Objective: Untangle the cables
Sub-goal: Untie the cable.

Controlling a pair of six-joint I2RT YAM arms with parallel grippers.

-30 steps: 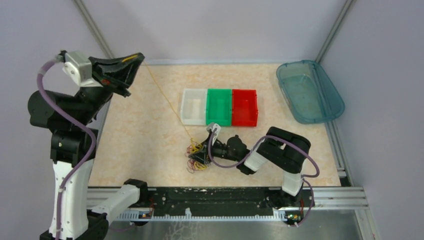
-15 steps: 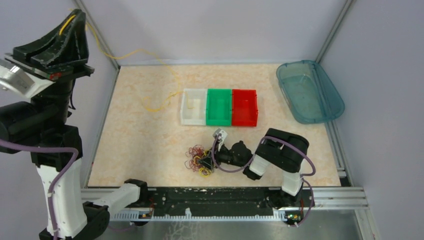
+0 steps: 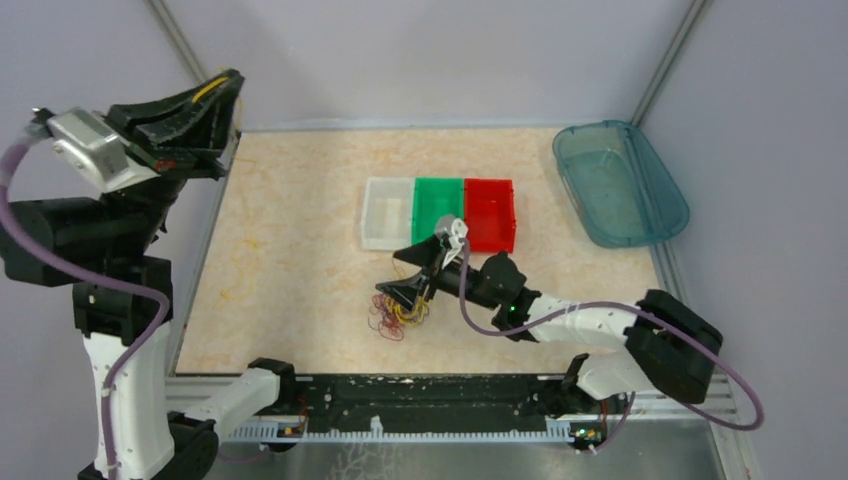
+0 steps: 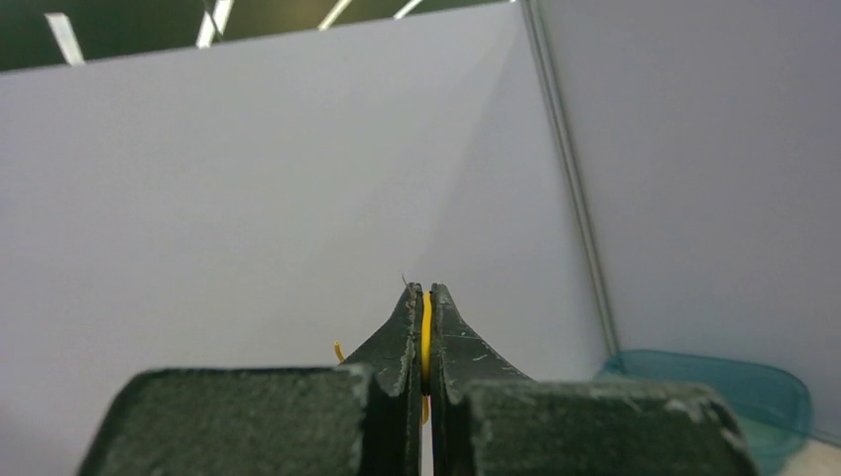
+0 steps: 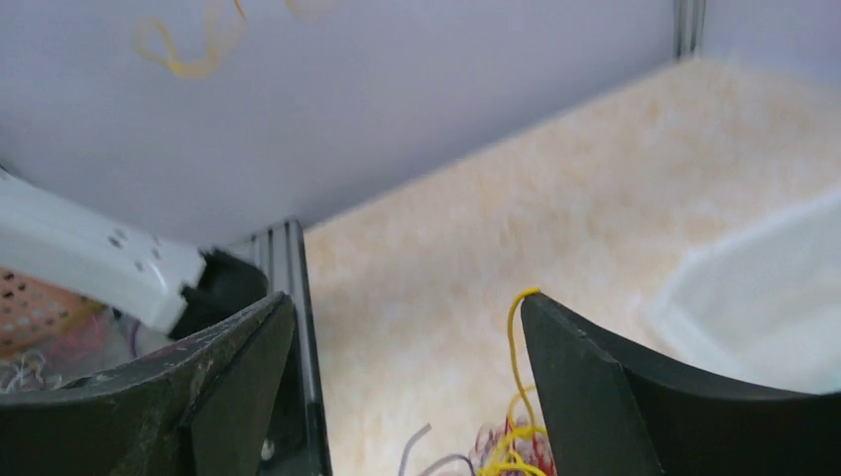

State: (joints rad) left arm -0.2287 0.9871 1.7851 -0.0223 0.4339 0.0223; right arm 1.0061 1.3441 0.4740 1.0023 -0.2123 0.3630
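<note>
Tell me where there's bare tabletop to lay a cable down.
Widest: the beige tabletop left of the white plastic bin. Also the strip between the red plastic bin and teal tub. Crowded: before the bins, with the tangled thin wires and right hand.

You've got plain lavender-grey walls [image 3: 430, 60] on three sides, metal posts [image 3: 665, 60] in the back corners, a beige marbled tabletop [image 3: 290, 230], and strip lights [image 4: 63, 38] overhead.

A lab test cell: grey panel walls [image 3: 430, 60], aluminium rails [image 3: 660, 395], strip lights [image 4: 64, 38] overhead.
</note>
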